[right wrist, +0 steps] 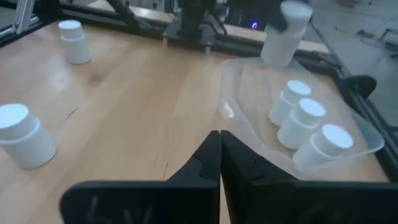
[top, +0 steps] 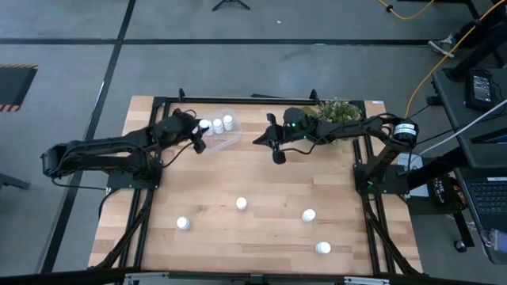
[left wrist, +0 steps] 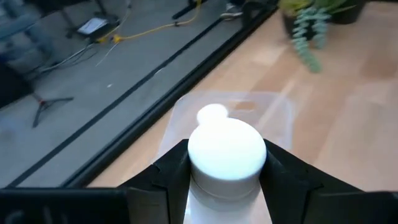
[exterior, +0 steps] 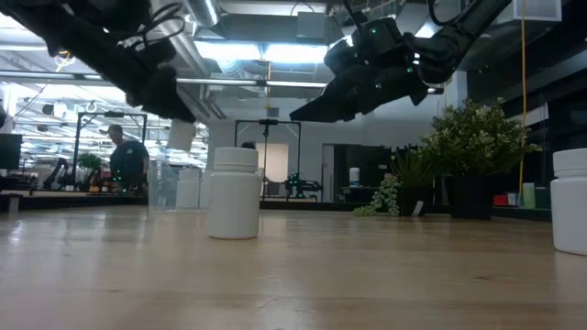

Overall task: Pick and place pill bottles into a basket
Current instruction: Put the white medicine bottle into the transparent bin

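My left gripper (top: pixel 199 136) is shut on a white pill bottle (left wrist: pixel 227 152) and holds it above the clear basket (top: pixel 230 134) at the table's back. Seen from the right wrist, this held bottle (right wrist: pixel 283 34) hangs over the basket (right wrist: pixel 364 134), where three pill bottles (right wrist: pixel 303 121) stand. My right gripper (top: pixel 278 155) hovers to the right of the basket, shut and empty, its fingertips (right wrist: pixel 219 146) pressed together. Several more pill bottles stand on the front half of the table, among them one (top: pixel 242 203) at mid table and one (top: pixel 322 248) at the front right.
A green potted plant (top: pixel 337 111) stands at the back right, beside the right arm. In the low view a bottle (exterior: pixel 234 192) stands close in front and another (exterior: pixel 570 200) at the right edge. A person (exterior: pixel 121 156) is in the room behind.
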You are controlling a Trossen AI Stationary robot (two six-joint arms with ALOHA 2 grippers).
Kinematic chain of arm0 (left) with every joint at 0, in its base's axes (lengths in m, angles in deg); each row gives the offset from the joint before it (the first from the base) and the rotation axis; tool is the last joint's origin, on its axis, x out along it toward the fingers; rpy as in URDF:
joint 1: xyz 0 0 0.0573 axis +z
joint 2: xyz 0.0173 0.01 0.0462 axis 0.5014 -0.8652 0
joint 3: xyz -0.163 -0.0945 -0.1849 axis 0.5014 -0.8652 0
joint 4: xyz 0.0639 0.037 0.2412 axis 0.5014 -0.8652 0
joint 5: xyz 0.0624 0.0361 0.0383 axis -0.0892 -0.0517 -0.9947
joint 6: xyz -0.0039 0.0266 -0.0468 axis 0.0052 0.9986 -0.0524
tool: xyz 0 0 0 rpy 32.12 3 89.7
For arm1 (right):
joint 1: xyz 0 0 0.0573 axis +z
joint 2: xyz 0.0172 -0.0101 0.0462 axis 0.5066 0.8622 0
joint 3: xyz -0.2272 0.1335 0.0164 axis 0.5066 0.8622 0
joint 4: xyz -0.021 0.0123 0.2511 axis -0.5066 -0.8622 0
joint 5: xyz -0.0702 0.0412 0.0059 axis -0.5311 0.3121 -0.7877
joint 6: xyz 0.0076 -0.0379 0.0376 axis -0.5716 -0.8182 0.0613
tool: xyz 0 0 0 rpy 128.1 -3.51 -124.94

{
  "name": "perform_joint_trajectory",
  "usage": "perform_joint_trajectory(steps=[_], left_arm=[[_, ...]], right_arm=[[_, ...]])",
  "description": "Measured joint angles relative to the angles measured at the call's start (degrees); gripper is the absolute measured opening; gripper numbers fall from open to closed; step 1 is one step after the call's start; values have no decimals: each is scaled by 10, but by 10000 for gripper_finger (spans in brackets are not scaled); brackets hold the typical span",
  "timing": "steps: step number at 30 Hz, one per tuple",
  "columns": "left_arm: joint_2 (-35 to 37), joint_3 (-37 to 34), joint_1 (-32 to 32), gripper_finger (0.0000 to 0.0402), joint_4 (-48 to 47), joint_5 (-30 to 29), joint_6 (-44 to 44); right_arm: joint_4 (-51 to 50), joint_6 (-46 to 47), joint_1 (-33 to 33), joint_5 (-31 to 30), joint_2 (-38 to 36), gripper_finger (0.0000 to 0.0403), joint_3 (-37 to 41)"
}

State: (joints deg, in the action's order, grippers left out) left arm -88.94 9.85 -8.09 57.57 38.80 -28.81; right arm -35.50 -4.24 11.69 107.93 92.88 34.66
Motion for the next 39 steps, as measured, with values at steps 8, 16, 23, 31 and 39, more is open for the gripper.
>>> perform_joint_trajectory(steps=[8,16,23,31,39], left_arm=[[0,-39,0,153,51,-51,-24],[0,-67,0,153,83,-58,-48],[0,-99,0,153,102,-90,-66],[-1,-103,0,153,108,-102,-69],[-8,-149,0,153,174,-125,-96]], right_arm=[[0,-1,0,0,0,2,0],[0,-1,0,0,0,3,0],[-1,-1,0,0,0,4,0],[-1,-2,0,0,0,4,0],[-1,-2,0,0,0,5,0]])
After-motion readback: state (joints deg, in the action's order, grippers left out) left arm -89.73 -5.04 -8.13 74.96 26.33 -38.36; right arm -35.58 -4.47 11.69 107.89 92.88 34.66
